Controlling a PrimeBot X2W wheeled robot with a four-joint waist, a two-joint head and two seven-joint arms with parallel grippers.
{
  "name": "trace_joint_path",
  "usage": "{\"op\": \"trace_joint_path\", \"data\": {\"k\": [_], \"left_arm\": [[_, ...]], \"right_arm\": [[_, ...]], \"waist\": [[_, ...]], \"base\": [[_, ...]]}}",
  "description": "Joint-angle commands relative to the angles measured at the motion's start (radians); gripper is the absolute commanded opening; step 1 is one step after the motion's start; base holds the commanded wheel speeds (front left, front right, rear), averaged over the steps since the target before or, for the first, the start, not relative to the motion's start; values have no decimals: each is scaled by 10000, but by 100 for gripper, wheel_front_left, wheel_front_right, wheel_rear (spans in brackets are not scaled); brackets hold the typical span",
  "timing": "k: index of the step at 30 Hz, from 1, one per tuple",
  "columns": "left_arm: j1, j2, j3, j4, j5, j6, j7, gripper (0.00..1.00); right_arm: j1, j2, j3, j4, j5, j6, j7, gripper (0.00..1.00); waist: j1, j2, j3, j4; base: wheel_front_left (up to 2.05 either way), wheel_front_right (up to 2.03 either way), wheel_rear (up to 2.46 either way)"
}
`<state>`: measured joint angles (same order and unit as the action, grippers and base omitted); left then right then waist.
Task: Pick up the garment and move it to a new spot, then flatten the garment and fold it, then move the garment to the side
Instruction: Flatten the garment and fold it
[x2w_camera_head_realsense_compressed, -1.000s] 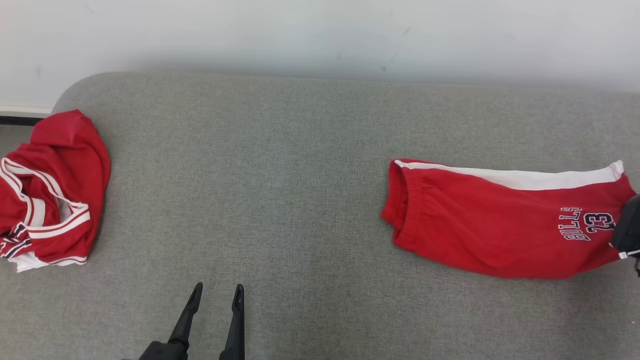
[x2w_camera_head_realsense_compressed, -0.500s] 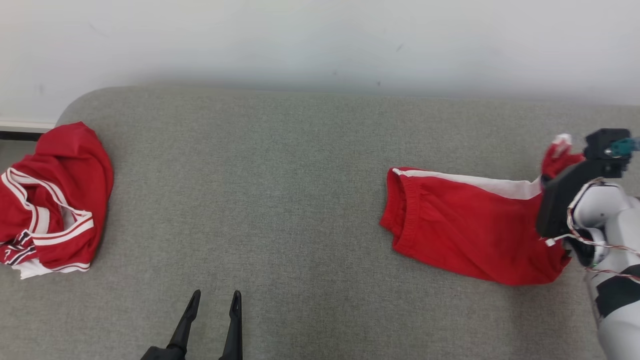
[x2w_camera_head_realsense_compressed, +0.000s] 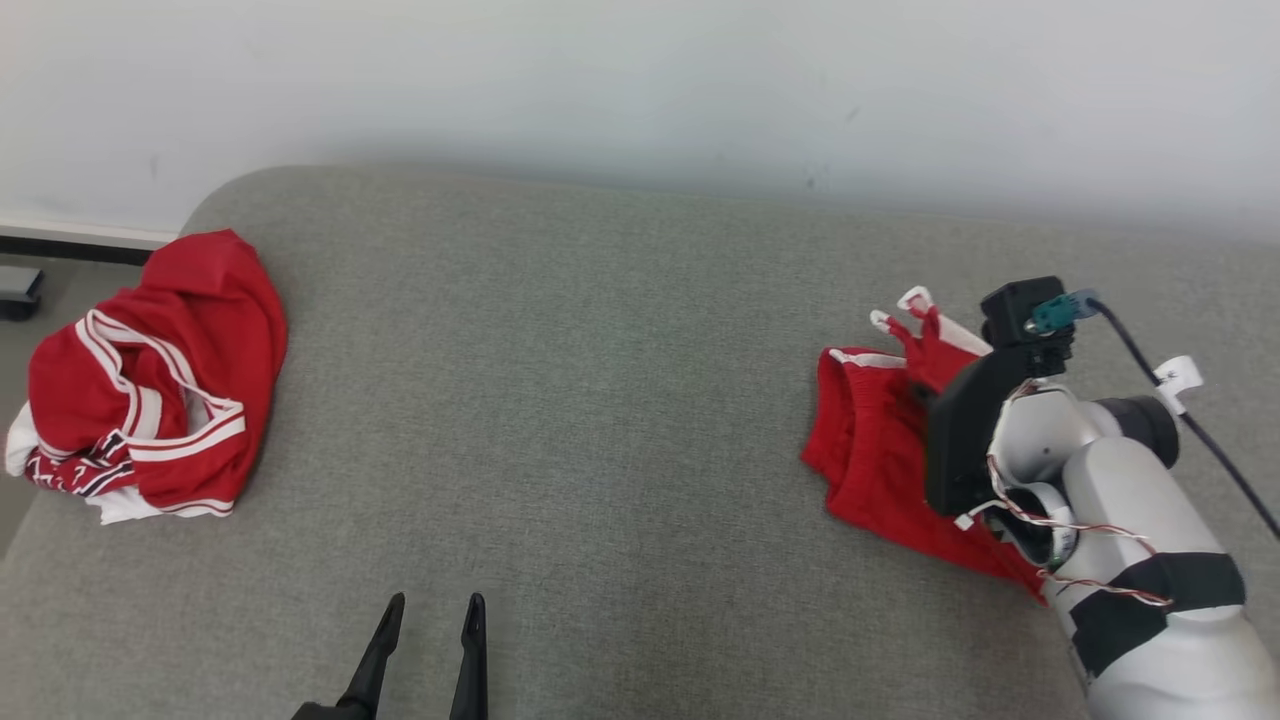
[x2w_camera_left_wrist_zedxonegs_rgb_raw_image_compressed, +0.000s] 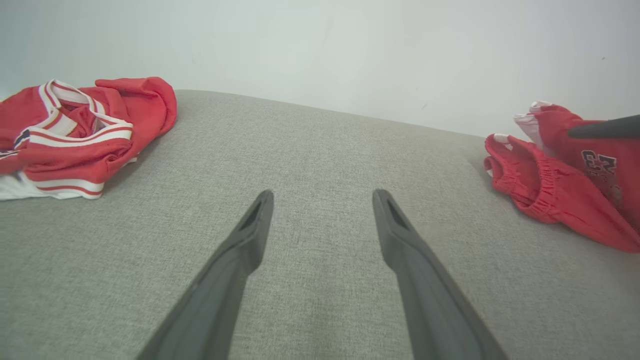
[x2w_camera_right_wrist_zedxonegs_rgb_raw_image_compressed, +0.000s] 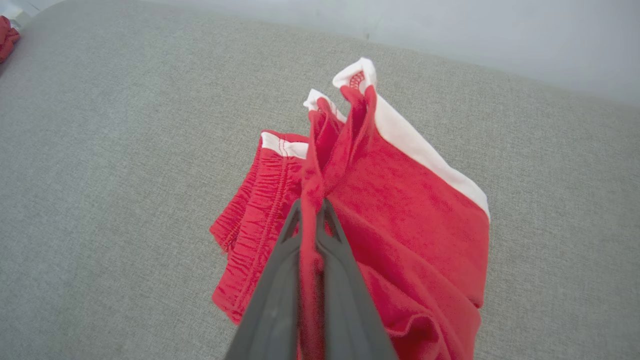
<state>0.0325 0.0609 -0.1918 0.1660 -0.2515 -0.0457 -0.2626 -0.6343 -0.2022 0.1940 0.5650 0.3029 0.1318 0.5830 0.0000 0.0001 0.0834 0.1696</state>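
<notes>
Pinching the leg end of the red shorts (x2w_camera_right_wrist_zedxonegs_rgb_raw_image_compressed: 415, 200), the right gripper (x2w_camera_right_wrist_zedxonegs_rgb_raw_image_compressed: 312, 209) was pressed tight on a bunch of cloth, w/ its two fingers nearly touching. It held that end up over the waistband (x2w_camera_right_wrist_zedxonegs_rgb_raw_image_compressed: 260, 200), prob. so the shorts would fold in half. The shorts were at the right end of the grey couch (x2w_camera_head_realsense_compressed: 600, 400), partly lifted, partly lying on it. The left gripper (x2w_camera_head_realsense_compressed: 435, 602) hung low at the couch's front edge, spread wide w/ nothing between, prob. kept out of the way. Another red top (x2w_camera_head_realsense_compressed: 160, 380) w/ white stripes sat in a heap at the couch's left end, well apart.
</notes>
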Motion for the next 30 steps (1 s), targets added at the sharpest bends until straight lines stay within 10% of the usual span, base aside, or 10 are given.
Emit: {"op": "trace_joint_path", "data": {"k": [1,9,11,30], "left_arm": [[102,-32,22,16,-108,-38,-32,100],[93,-69,12,29,-175,-26,-32,100],[109,-77,32,29,-198,-21,-32,100],[320,-101,250,19,-85,-37,-32,100]], "right_arm": [[50,83,41,25,15,-24,35,0],[-140,622,128,771,-104,-24,-52,0],[-181,732,125,881,-38,-24,-186,100],[619,-200,108,-732,585,-24,-1857,100]], "waist": [[0,-1,8,123],[0,-1,119,561],[0,-1,137,613],[0,-1,-420,17]], "base": [[0,0,0],[0,0,0],[0,0,0],[0,0,0]]}}
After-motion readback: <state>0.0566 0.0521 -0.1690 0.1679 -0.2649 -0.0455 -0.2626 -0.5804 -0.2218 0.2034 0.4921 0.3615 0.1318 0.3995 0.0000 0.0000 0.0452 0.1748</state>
